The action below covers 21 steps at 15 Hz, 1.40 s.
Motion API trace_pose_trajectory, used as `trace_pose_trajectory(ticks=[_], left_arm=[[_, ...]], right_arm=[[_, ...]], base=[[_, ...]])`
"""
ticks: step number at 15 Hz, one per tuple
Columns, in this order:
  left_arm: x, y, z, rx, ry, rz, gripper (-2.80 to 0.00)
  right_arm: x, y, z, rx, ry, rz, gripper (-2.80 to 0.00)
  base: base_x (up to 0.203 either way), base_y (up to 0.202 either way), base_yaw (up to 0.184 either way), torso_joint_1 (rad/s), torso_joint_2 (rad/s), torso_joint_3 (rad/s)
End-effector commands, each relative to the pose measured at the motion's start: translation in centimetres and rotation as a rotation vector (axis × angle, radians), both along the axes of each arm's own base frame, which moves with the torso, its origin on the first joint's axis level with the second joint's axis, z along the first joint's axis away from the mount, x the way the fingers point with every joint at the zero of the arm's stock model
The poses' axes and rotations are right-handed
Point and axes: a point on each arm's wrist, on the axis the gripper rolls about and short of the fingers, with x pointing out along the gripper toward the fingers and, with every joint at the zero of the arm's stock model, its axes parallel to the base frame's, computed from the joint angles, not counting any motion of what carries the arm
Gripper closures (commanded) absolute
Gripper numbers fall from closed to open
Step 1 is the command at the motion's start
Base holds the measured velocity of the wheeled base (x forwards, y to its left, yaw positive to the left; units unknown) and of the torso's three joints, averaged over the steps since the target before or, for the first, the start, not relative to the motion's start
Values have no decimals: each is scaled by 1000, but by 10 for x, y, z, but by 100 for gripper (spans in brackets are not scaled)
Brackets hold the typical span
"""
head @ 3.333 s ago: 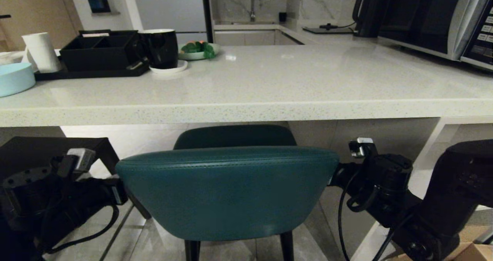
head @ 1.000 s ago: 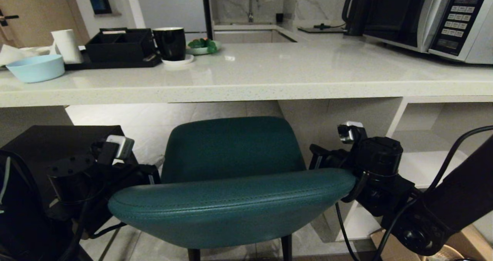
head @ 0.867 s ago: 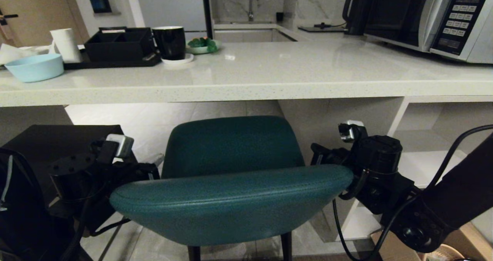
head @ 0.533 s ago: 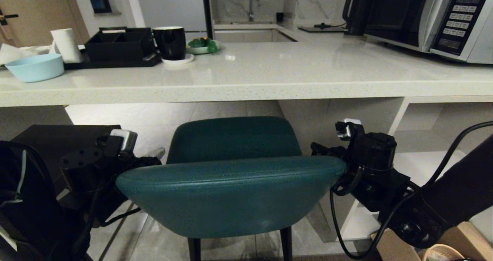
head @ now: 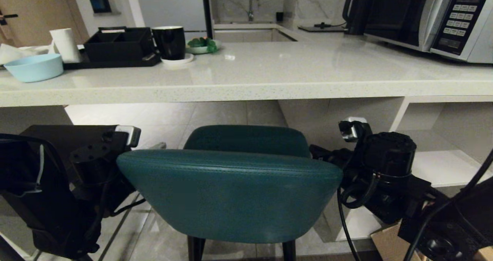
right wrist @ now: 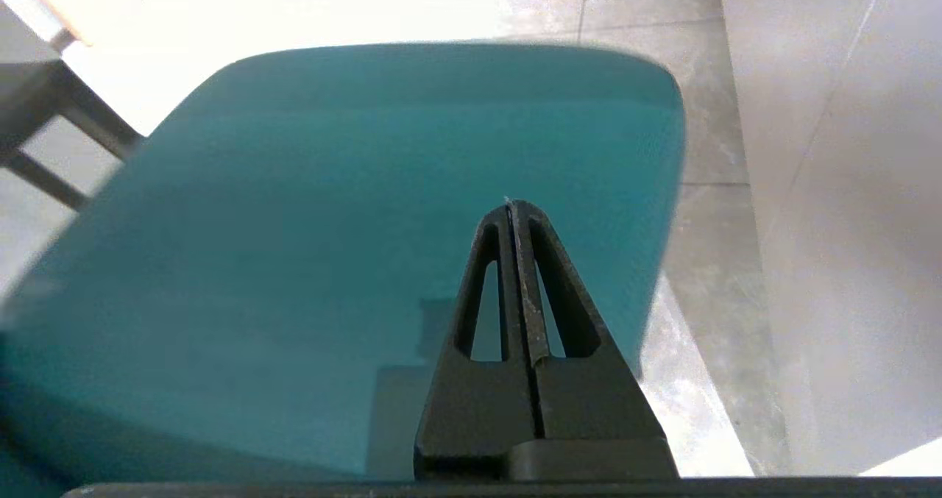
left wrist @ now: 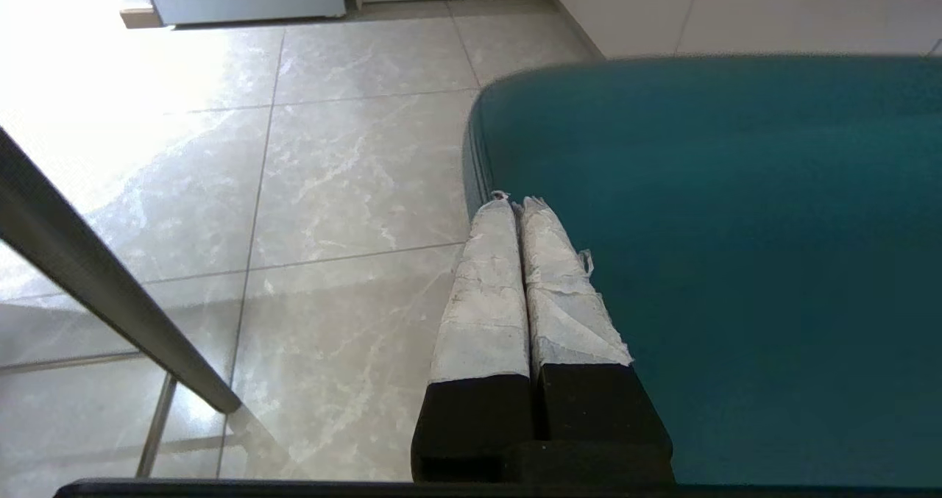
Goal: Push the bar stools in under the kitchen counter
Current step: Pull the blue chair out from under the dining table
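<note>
The teal bar stool (head: 231,191) stands in front of me, its curved back nearest and its seat reaching under the edge of the cream speckled kitchen counter (head: 246,91). My left gripper (left wrist: 513,202) is shut, its taped fingers lying along the left edge of the teal seat (left wrist: 736,226). My right gripper (right wrist: 513,204) is shut too and hangs over the right part of the seat (right wrist: 331,189). Both wrists flank the backrest in the head view. The dark grey bar stool (head: 57,131) stands at the left, largely hidden behind my left arm (head: 88,164).
On the counter stand a microwave (head: 435,18), a kettle (head: 356,12), a black mug (head: 169,41), a black organiser tray (head: 115,45) and a pale blue bowl (head: 34,66). White shelf cubbies (head: 443,137) open under the counter's right end. A cardboard box (head: 389,241) lies low right.
The teal stool's backrest now stands higher and more upright in the head view, hiding more of the seat. Both wrists have shifted along with it. Both grippers stay shut.
</note>
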Motion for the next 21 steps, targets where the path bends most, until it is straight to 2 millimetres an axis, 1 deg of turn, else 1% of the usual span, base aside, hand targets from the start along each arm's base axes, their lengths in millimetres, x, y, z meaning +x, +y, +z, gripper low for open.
trace_pose_trajectory(ticks=[1, 3, 5, 7, 9, 10, 11, 14, 16, 19, 21], left_arm=[[2, -3, -1, -1, -4, -11, 0], [-4, -8, -2, 1, 6, -28, 0], [-15, -9, -1, 4, 23, -40, 0], [-36, -12, -1, 11, 56, -65, 0], [-59, -15, -9, 25, 122, -98, 0], [-67, -18, -9, 30, 134, -93, 0], [-68, -21, -8, 33, 129, -70, 0], [-58, -26, -14, 50, 132, 0, 0], [-52, -27, -17, 50, 133, 8, 0], [-42, -29, -20, 48, 128, 10, 0], [-42, -31, -21, 49, 128, 3, 0]], right_arm=[[-8, -3, 13, 26, -35, 7, 0], [-8, -3, 15, 32, -40, 7, 0], [-3, -2, 9, 25, -25, -1, 0], [8, -2, 1, 16, -9, -19, 0], [21, 1, -5, 13, -5, -35, 0], [24, 2, -6, 13, -5, -37, 0], [24, 2, -7, 11, -2, -35, 0], [22, 5, -9, 7, 3, -26, 0], [19, 7, -8, 6, 2, -20, 0], [7, 9, -13, -11, 22, -11, 0], [6, 9, -12, -8, 20, -12, 0]], base=[[0, 0, 0, 0, 0, 0], [0, 0, 0, 0, 0, 0], [0, 0, 0, 0, 0, 0], [0, 0, 0, 0, 0, 0], [0, 0, 0, 0, 0, 0], [0, 0, 0, 0, 0, 0], [0, 0, 0, 0, 0, 0], [0, 0, 0, 0, 0, 0], [0, 0, 0, 0, 0, 0], [0, 0, 0, 0, 0, 0], [0, 0, 0, 0, 0, 0]])
